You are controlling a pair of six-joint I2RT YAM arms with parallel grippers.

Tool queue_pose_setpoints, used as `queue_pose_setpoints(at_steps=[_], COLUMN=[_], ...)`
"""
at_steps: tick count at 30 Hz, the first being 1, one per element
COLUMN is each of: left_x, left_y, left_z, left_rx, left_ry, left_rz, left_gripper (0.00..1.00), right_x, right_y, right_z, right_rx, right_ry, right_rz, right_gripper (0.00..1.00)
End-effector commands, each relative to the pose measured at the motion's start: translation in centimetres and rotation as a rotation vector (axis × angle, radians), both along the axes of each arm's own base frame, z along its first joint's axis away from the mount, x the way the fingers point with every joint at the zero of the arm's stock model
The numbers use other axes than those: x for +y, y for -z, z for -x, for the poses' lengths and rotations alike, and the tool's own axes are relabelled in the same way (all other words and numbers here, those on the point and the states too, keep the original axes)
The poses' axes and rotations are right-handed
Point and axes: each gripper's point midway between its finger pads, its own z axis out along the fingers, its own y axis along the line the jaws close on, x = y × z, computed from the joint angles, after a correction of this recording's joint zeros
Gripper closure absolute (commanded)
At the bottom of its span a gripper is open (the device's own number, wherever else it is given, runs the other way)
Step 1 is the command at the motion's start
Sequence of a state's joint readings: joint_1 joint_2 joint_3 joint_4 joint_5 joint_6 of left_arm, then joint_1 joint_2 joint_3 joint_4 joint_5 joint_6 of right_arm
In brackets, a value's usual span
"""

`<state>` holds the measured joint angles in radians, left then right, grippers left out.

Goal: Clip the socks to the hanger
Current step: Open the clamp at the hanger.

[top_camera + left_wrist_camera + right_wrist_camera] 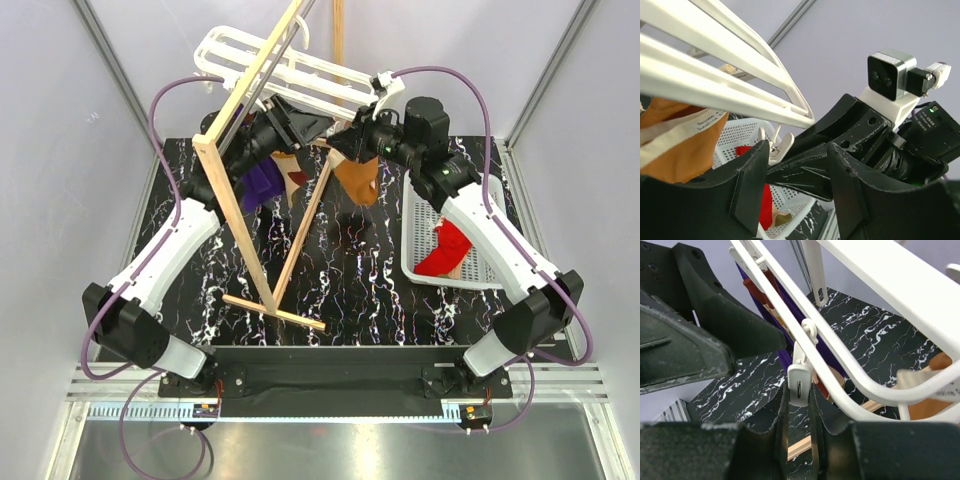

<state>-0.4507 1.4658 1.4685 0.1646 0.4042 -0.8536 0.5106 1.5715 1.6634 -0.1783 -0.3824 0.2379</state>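
Observation:
The white hanger (300,70) hangs from the wooden stand at the back. An orange-tan sock (358,178), a purple sock (262,185) and a striped sock (295,175) hang below it. A red sock (443,250) lies in the white basket (425,215). My right gripper (345,140) is under the hanger's right end. In the right wrist view it (799,400) is shut on a white peg (800,382) hanging from a hanger bar (880,285). My left gripper (300,128) faces it, open and empty (797,155), close to the same peg (780,145).
The tall wooden A-frame stand (245,100) crosses the left arm, and its base bar (275,310) lies on the black marbled table (360,290). The basket sits at the right under the right arm. Grey walls close in both sides.

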Motion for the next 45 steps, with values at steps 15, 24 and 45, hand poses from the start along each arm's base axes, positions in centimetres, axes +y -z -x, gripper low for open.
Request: queue_pose_setpoints(at_steps=[15,24,45], left_x=[-1.4,-2.4,-2.7], left_y=[-0.3,-0.2,1.1], left_z=[-1.6,-1.6,-1.8], left_rx=[-0.107,-0.097,-0.018], left_ry=[-0.092,-0.079,-0.059], left_rz=[-0.111,-0.118,-0.124], left_gripper=[0.51,0.6,1.0], right_x=[-0.2,-0.4,-13.5], right_y=[-2.1,-2.4,3.3], right_z=[2.5,3.0,3.6], right_rx=[-0.043,-0.047,0.173], right_ry=[-0.041,-0.045,0.585], right_rz=[0.014,0.012,0.241], right_gripper=[1.0,1.0,0.25])
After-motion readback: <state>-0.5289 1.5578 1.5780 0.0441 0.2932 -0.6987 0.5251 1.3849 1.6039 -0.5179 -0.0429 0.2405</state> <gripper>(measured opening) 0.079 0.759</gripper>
